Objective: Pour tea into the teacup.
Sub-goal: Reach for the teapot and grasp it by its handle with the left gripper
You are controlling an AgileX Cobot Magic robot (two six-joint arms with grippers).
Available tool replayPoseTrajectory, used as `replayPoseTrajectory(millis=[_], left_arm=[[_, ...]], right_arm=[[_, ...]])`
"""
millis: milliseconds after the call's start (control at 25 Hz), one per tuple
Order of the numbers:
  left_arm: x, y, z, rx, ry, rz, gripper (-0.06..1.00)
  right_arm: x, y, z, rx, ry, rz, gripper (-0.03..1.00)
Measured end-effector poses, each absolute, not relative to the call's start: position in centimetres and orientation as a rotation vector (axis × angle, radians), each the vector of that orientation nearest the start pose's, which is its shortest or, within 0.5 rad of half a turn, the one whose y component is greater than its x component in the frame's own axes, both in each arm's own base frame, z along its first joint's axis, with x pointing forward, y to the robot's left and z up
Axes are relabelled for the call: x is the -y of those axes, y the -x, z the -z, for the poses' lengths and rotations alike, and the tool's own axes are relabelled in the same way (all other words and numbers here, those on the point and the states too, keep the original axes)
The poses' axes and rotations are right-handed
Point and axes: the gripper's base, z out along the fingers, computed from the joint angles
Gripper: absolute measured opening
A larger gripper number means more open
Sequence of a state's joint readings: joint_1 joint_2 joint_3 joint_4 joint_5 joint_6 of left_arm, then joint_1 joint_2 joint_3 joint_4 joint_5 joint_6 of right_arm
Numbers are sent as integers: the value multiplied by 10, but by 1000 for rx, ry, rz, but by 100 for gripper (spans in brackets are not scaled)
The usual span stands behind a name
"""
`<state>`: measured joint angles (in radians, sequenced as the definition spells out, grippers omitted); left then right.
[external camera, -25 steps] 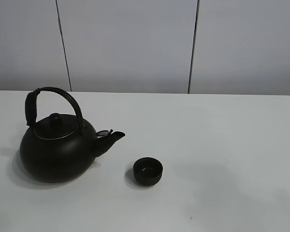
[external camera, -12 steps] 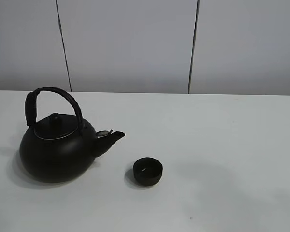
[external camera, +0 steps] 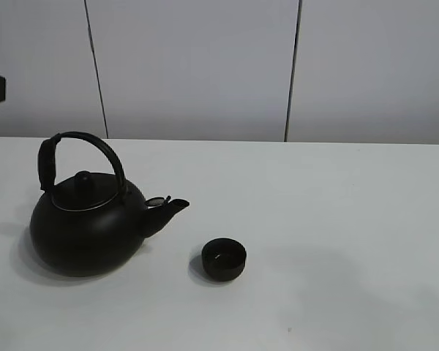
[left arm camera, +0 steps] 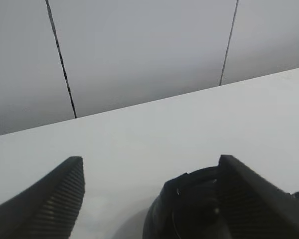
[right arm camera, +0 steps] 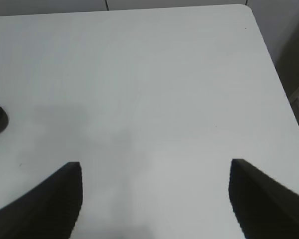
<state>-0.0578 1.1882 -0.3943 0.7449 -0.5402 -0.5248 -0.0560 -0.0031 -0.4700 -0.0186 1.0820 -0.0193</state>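
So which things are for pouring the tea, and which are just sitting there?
For the job:
- kettle
- teacup, beside the kettle's spout
- left pincer, open, near the kettle

Just there:
- table
- wall
- right pincer, open, probably idle for now

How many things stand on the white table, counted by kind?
Black kettle: 1
Black teacup: 1
Total: 2
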Motion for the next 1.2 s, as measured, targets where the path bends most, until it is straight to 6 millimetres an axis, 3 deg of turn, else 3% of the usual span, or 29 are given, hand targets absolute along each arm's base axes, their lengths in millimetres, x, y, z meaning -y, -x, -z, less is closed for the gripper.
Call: replayPoseTrajectory(millis=[360, 640, 1200], left_arm=[[54, -233, -180, -1873, -473, 449, 53], [55, -245, -153, -1865, -479, 448, 53], [54, -258, -135, -1774, -515, 374, 53]], right_arm=[[1, 3, -267, -2091, -39, 68, 56], [1, 3, -267, -2091, -39, 68, 56], [1, 3, -267, -2091, -39, 68, 56]])
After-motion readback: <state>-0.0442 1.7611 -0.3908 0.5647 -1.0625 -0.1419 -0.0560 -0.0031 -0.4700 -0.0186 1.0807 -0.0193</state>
